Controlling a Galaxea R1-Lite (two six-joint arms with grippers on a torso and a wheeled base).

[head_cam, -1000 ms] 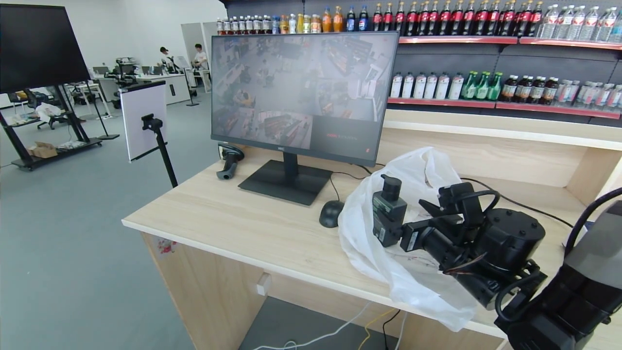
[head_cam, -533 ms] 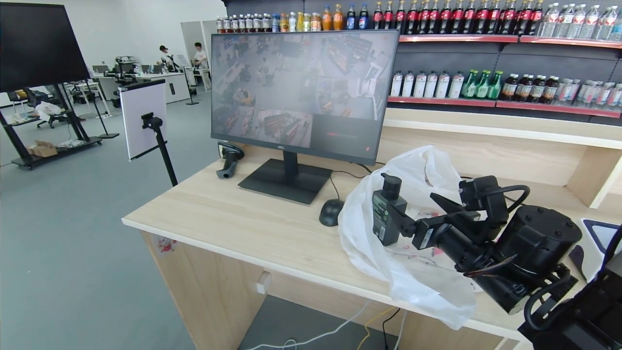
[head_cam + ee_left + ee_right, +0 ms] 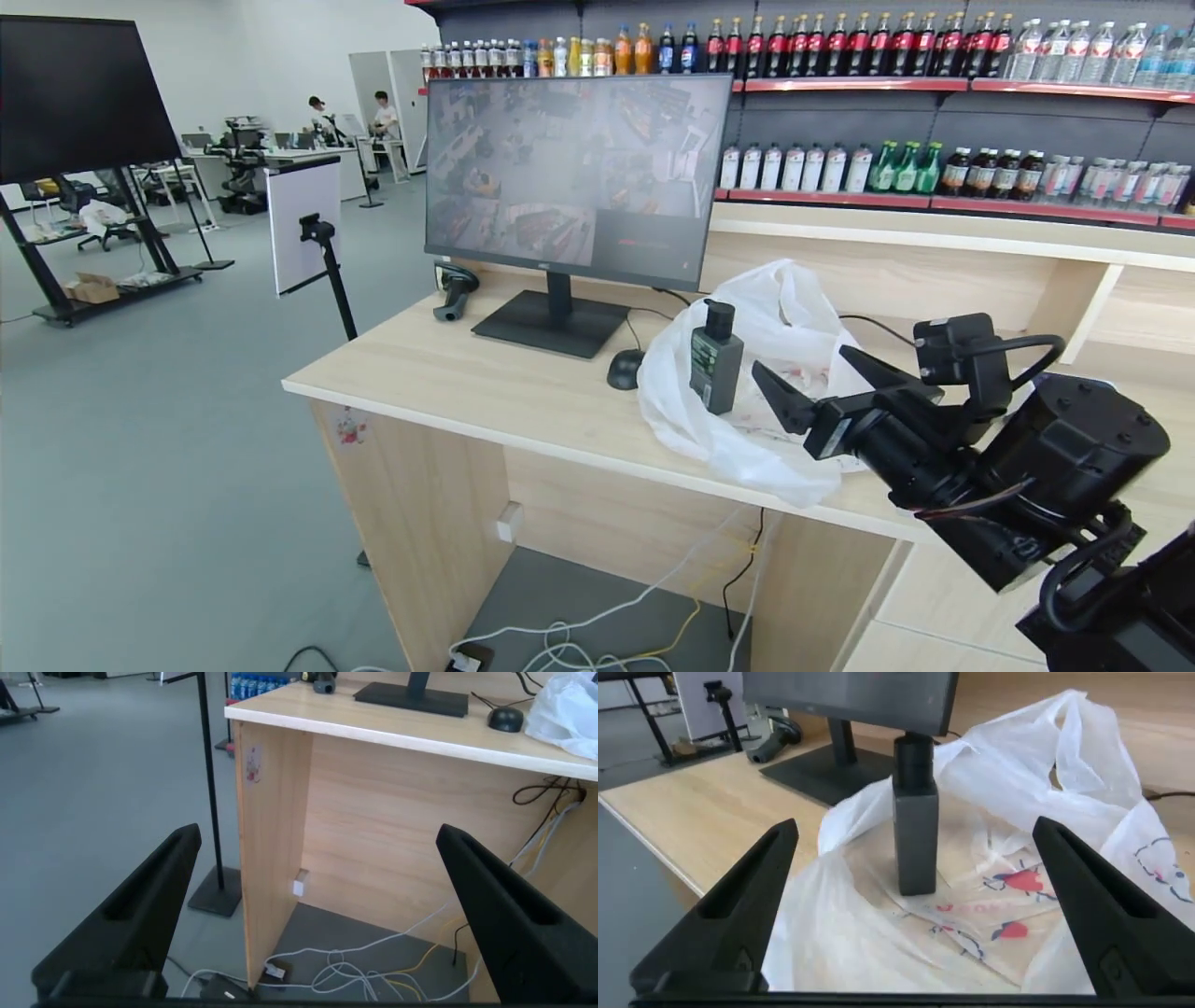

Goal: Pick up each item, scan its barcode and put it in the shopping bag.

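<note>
the right end effector (image 3: 801, 359) hangs over the worktop (image 3: 467, 383) with its two fingers spread wide and nothing between them. just ahead of its fingertips, and apart from both, one dark bottle (image 3: 716, 359) with a black cap stands upright. the bottle rests on the white plastic of the single shopping bag (image 3: 747, 439), whose folds rise beyond it and on both sides of it. whether it sits inside the bag's mouth or on top of a flattened layer cannot be told. the bag lies under and in front of this end effector, and its near edge droops over the front of the worktop.

beyond the bag, farther from the end effector, there is one black mouse (image 3: 624, 370) touching or just beside the bag's edge. past it stands one monitor (image 3: 579, 177) on a flat stand. one handheld barcode scanner (image 3: 456, 291) lies beside the stand's far side, well apart from the bottle.

the left end effector (image 3: 318, 835) is also wide, two fingers apart with nothing in them. it is held low, about level with the worktop. ahead of it are the worktop's wooden side and a loose tangle of cables (image 3: 355, 971) on the floor.
</note>
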